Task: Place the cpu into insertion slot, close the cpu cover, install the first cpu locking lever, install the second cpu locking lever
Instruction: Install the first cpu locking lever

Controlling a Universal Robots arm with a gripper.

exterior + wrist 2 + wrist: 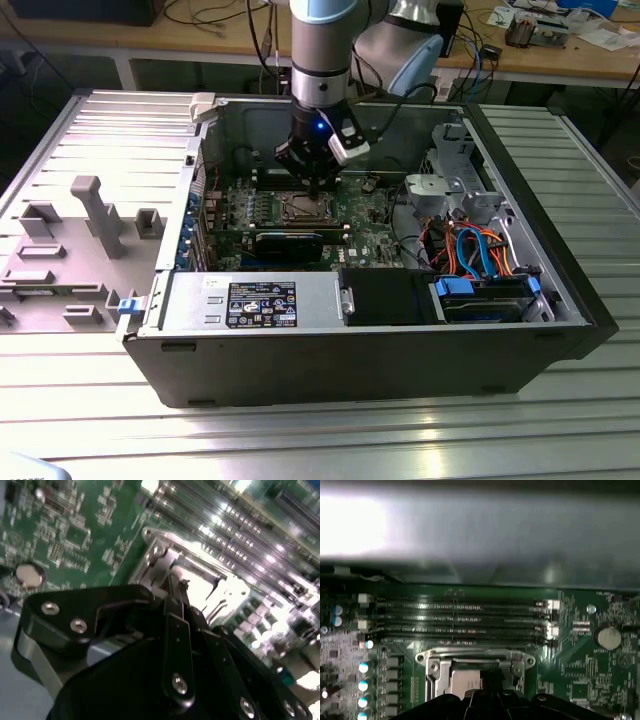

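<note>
The black two-fingered claw (316, 186) hangs straight down from the grey and pale-blue arm (322, 50) into the open black computer case (380, 350) that sits on the ribbed metal worktop (300, 440), its tip just above the small square insertion slot with its silvery metal rim (303, 208) on the green circuit board (365, 215). In the second wrist view the fingers (176, 630) are drawn close together, nearly edge to edge, and whether a thin part is nipped between them I cannot tell. A pale silvery square face, most likely the cpu (465, 681), lies within the slot's frame, the thin silvery cpu cover (475, 656) around it. The likeliest trouble, as I judge it, is a slightly off-centre or tilted descent: the narrow tip could scrape the socket, nudge the chip askew, or catch the frame's edge. The long thin memory slots (465, 615) run just beside the socket, so sideways drift risks striking them.
</note>
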